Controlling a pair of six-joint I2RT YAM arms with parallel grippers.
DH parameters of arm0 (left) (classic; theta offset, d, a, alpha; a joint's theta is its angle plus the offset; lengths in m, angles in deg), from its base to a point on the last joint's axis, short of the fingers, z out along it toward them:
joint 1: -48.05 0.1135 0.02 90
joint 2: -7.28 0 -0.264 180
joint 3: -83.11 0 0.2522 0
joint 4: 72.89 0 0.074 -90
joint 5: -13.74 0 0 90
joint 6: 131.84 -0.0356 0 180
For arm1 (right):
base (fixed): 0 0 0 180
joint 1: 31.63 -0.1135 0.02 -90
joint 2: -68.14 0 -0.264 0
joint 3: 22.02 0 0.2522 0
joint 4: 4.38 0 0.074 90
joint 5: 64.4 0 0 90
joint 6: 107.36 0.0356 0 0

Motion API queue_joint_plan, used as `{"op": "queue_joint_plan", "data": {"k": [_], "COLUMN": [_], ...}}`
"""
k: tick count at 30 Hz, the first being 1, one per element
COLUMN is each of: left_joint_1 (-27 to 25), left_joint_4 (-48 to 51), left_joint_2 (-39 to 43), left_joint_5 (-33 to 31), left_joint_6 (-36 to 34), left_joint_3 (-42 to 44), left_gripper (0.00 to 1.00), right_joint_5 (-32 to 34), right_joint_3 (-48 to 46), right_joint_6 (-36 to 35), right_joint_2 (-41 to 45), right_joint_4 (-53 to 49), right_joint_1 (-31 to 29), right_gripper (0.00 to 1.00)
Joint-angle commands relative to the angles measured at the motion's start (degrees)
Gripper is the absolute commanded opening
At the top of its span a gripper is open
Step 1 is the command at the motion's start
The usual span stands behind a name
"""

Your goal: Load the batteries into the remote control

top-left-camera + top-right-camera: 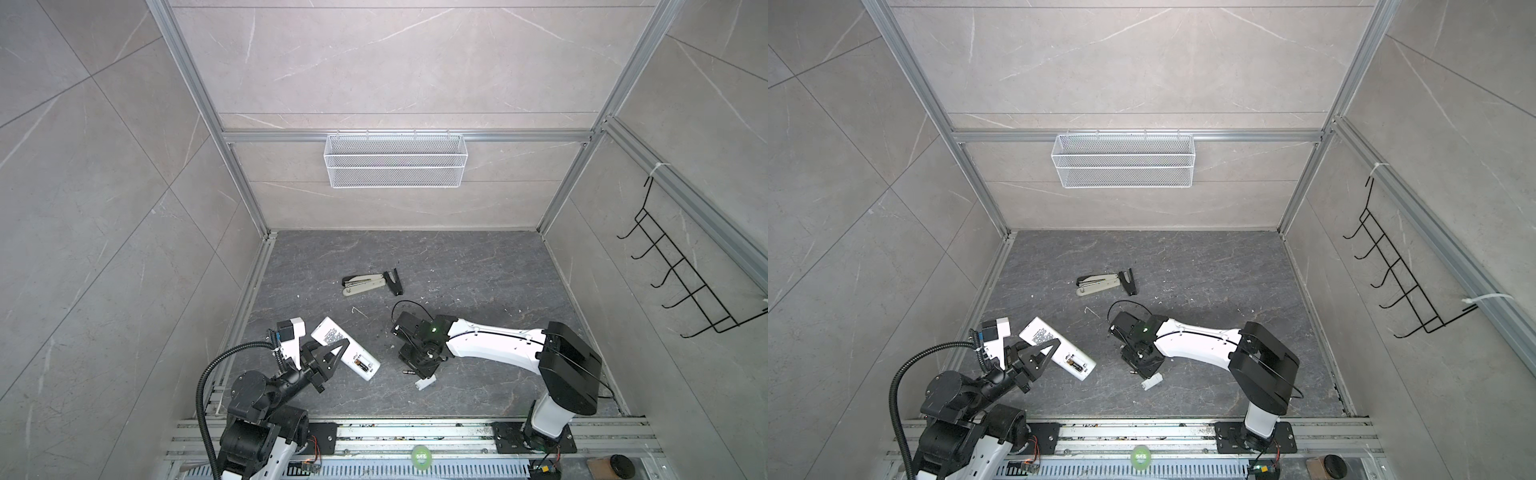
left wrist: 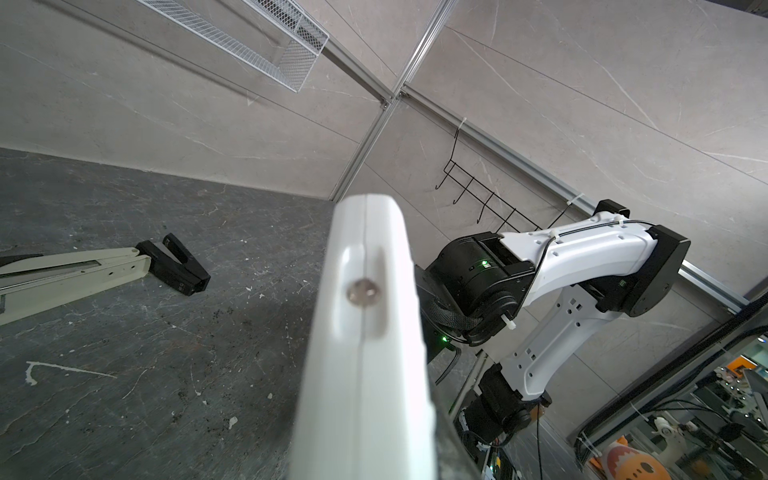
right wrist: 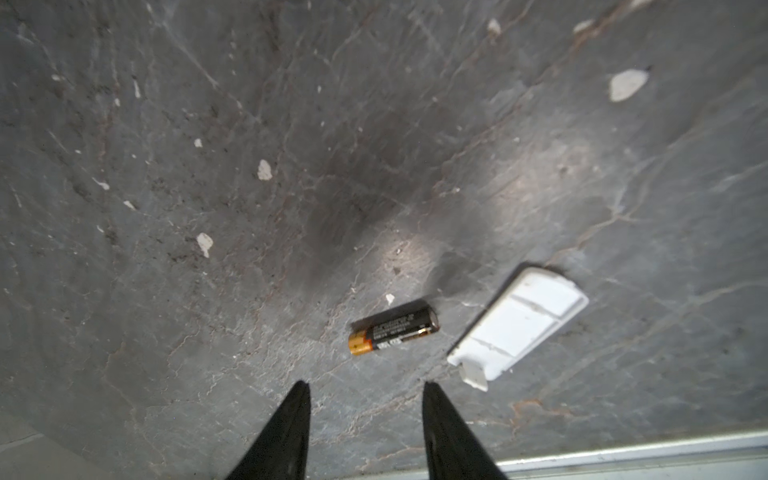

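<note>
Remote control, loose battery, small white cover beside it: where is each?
remote control (image 1: 327,331): in a top view, printed label on its back.
battery (image 3: 392,328): right wrist view, middle of its black body.
white cover (image 3: 519,324): right wrist view, middle of its flat face.

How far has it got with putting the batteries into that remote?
Done: the small white cover lies off on the dark table, and one cell looks seated in the open bay of the long white remote control. In hand: the left claw grips the remote, back up; the right claw hangs open near the loose black copper-ended battery. Left: grasp it, load it.
</note>
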Motion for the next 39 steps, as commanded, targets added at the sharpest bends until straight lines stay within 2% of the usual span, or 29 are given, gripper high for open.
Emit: {"op": "queue_joint_plan", "data": {"k": [1, 12, 39], "left_joint_1": [-0.1, -0.1, 0.0], "left_joint_4": [-2.7, -2.5, -1.9], "left_joint_2": [0.9, 1.1, 1.2], "left_joint_5": [-0.1, -0.4, -1.1], "left_joint_6": [-0.9, -1.1, -1.5], "left_joint_3": [-1.3, -1.4, -1.5], "left_gripper": [0.0, 0.0, 0.0], "right_joint_5": [-0.9, -1.7, -3.2], "right_joint_3": [1.9, 0.8, -3.4], "right_joint_6": [-0.8, -0.8, -0.7], "right_joint_2": [-1.6, -3.1, -5.1], "right_joint_4": [-0.8, 0.0, 3.6], "right_joint_1": [0.2, 0.2, 0.2], "right_gripper": [0.46, 0.41, 0.4]}}
